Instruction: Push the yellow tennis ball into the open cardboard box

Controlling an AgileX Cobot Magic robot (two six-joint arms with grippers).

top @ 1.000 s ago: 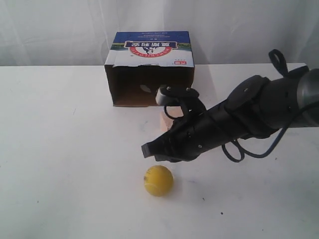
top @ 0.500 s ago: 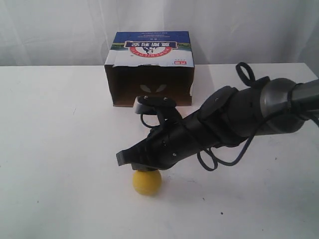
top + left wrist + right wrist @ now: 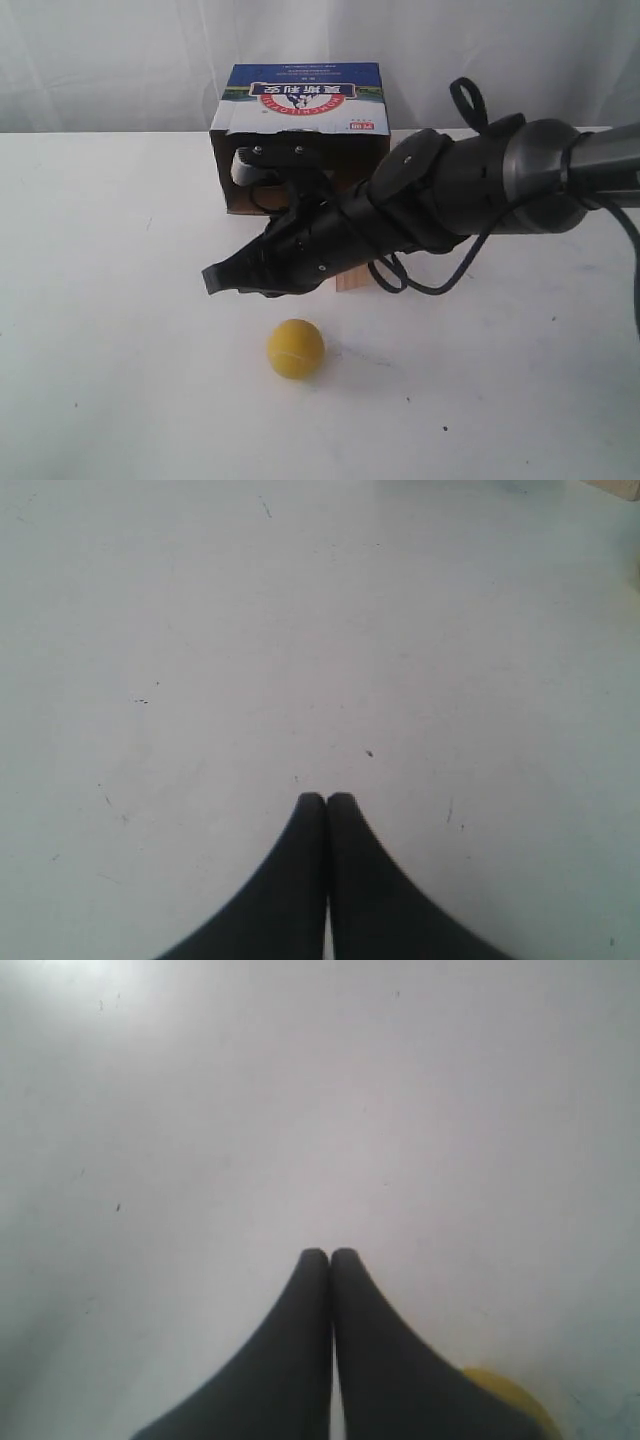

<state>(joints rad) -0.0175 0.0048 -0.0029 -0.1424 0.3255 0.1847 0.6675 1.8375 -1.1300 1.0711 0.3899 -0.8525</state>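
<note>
The yellow tennis ball (image 3: 295,348) rests on the white table, toward the front. Behind it stands the open cardboard box (image 3: 300,110), its dark opening facing the ball and partly covered by my right arm. My right gripper (image 3: 212,278) is shut and empty. It reaches in from the right, and its tip hovers to the left of the ball, between ball and box. In the right wrist view the shut gripper (image 3: 329,1255) points over bare table, with a sliver of the ball (image 3: 512,1392) beside the fingers. My left gripper (image 3: 326,798) is shut and empty over bare table.
A pale wooden cube (image 3: 352,281) peeks out under my right arm, between the ball and the box. A tan corner (image 3: 622,484) shows at the edge of the left wrist view. A white curtain hangs behind the table (image 3: 100,300).
My right arm has swung leftward across the ball, its tip now left of it. The ball has rolled a little left and slightly toward the box.
</note>
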